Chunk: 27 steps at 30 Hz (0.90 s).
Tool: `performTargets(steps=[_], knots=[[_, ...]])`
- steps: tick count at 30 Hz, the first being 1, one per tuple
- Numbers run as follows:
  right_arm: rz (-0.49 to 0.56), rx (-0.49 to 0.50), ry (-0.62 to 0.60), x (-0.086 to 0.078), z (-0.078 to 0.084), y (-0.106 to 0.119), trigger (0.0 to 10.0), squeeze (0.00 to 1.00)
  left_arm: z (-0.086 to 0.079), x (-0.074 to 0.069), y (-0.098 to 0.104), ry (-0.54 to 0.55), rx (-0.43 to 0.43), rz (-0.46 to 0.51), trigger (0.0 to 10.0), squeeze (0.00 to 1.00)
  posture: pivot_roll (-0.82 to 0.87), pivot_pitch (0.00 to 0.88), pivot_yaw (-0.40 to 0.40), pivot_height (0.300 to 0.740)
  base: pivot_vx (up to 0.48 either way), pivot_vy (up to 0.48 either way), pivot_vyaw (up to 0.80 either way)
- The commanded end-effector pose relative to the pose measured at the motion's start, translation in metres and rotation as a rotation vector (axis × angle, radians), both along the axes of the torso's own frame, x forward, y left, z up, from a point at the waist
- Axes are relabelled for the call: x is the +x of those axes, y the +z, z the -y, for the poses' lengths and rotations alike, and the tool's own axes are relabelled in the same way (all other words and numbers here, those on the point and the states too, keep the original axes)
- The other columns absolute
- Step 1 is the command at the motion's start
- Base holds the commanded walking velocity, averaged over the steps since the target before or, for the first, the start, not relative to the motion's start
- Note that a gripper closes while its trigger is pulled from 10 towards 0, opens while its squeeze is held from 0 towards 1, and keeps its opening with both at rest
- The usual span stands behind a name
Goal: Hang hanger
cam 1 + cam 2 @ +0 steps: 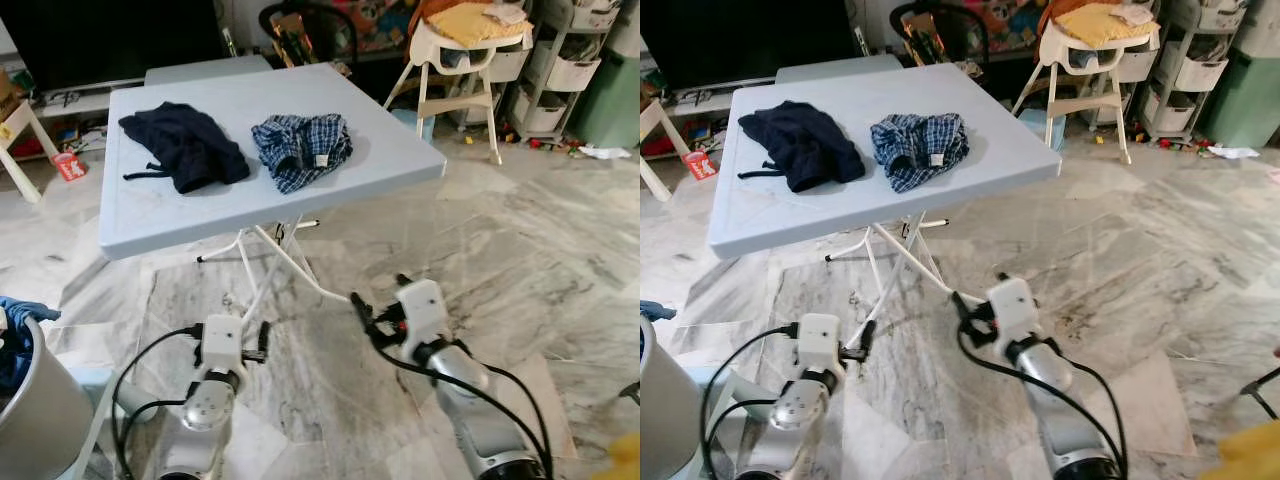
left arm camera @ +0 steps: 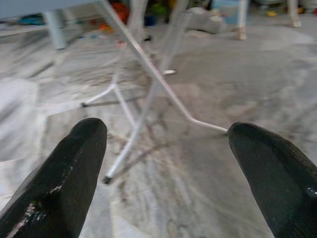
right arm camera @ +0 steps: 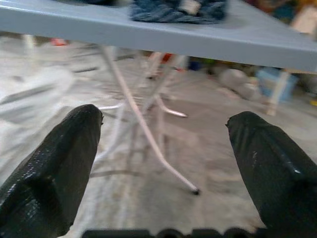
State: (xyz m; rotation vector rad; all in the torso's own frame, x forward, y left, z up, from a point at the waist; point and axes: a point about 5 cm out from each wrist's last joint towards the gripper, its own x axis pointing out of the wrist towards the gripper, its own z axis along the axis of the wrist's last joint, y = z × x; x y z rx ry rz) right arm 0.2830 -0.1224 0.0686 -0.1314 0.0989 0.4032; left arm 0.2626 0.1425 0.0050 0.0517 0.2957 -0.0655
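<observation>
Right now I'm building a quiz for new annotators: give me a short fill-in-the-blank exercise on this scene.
1. Two garments lie on the table: dark shorts and a ____ one with a checked pattern.
2. The checked garment lies to the robot's ____ of the shorts.
3. The left gripper and the right gripper both have fingers ____.
4. Both grippers are ____ than the tabletop.

Missing words: blue; right; open; lower

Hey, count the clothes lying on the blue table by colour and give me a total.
Dark navy garment: 1
Blue-and-white checked garment: 1
Total on the table: 2
</observation>
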Motion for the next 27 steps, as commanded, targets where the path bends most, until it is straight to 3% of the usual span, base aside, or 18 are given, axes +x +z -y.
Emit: performTargets(steps=[1,8,12,16,27], knots=[[0.015,0.011,-0.020,0.000,0.000,0.001,10.0,0.00,-0.018,0.002,0.007,0.012,0.039,0.023,10.0,0.00,-0.10,0.000,0.009,0.740,0.000,0.371,0.00],[0.004,-0.011,-0.107,-0.004,0.022,-0.005,10.0,0.00,-0.035,-0.011,0.013,0.018,0.069,0.046,10.0,0.00,-0.08,0.000,0.010,0.740,0.000,0.373,0.00],[-0.007,-0.016,-0.210,-0.011,0.048,-0.009,10.0,0.00,-0.041,-0.029,0.022,0.010,0.085,0.074,10.0,0.00,-0.07,0.000,0.011,0.740,0.000,0.371,0.00],[-0.033,-0.006,-0.247,-0.017,0.060,-0.014,10.0,0.00,-0.045,-0.041,0.027,0.023,0.093,0.078,10.0,0.00,-0.06,0.000,0.007,0.740,0.000,0.371,0.00],[-0.027,0.015,-0.209,-0.011,0.047,-0.011,10.0,0.00,-0.047,-0.044,0.028,0.036,0.093,0.049,10.0,0.00,-0.05,0.000,-0.003,0.740,0.000,0.374,0.00]])
